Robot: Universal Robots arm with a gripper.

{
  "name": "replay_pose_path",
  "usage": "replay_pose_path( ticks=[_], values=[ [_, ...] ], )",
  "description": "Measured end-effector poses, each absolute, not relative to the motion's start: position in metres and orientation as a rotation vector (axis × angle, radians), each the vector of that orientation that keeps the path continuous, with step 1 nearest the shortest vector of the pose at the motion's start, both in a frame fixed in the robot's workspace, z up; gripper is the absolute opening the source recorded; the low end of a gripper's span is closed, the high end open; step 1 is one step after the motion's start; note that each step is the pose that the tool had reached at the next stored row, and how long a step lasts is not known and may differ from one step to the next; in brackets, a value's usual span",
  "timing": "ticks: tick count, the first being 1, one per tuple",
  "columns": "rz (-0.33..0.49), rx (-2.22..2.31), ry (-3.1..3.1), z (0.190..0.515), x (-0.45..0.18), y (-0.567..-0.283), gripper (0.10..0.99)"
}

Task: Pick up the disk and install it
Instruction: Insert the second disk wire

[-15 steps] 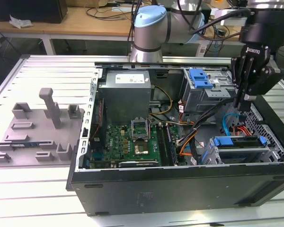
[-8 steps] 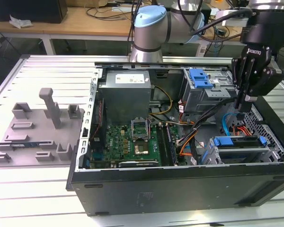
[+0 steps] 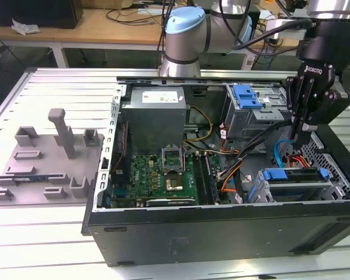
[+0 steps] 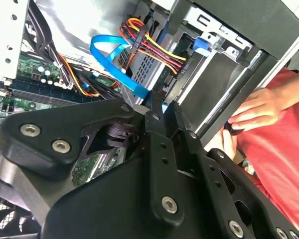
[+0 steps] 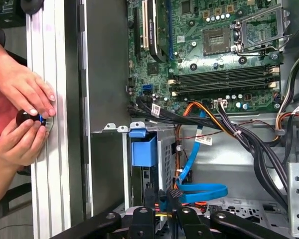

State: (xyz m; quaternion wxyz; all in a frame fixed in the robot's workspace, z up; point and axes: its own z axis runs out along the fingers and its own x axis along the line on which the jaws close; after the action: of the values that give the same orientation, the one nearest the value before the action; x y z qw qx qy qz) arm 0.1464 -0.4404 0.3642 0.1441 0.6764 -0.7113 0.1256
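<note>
The disk (image 3: 297,185), a silver drive in a blue carrier bracket, lies flat in the lower bay of the open computer case (image 3: 221,230), at the exterior view's right. My gripper (image 3: 301,129) hangs just above and behind it, pointing down into the case. Its black fingers (image 4: 157,117) are slightly apart with nothing between them, so it is partly open and apart from the disk. In the first wrist view the gripper (image 5: 162,201) sits over a blue flat cable (image 5: 199,191) and next to a blue plastic tab (image 5: 143,149) on the drive cage.
Cable bundles (image 3: 233,166) cross between the motherboard (image 3: 163,175) and the bays. A second cage with a blue latch (image 3: 248,96) stands behind. A person's hands (image 5: 25,99) rest on the table rail beside the case. A grey fixture plate with an upright post (image 3: 61,131) lies at the exterior view's left.
</note>
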Motion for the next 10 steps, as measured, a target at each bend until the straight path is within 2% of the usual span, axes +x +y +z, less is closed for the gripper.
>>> replay_pose_path(
  ticks=[10],
  values=[
    [0.352,1.956,-2.056,0.3581,0.1464,-0.4404,0.239]
  ],
)
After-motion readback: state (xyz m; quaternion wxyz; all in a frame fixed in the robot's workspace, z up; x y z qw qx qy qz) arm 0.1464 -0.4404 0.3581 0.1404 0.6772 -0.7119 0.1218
